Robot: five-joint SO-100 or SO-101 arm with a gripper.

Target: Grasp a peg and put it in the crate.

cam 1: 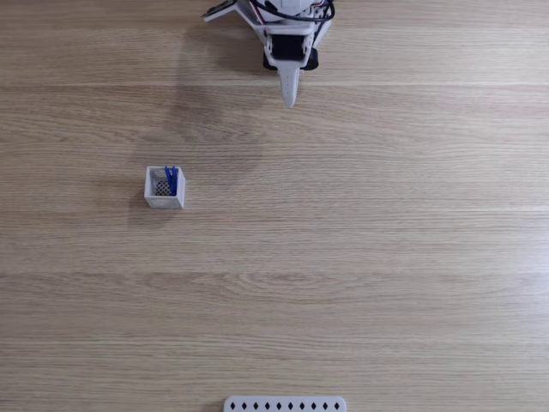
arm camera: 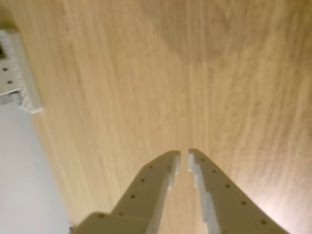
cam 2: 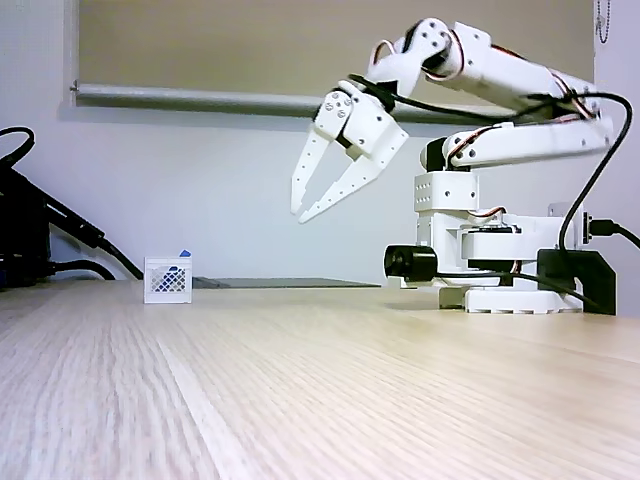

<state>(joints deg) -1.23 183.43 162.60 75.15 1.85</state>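
Peg, slim blue plastic, stands inside small white square crate, well apart from empty, nearly closed jaws.

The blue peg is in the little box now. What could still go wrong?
The peg leans on the box wall with its tip poking above the rim, so a bump might tip it out. The box looks small and light; if the arm swings low past it, it might slide or topple. The hand hangs empty, high above the table, fingers nearly closed, so that risk looks small for now.
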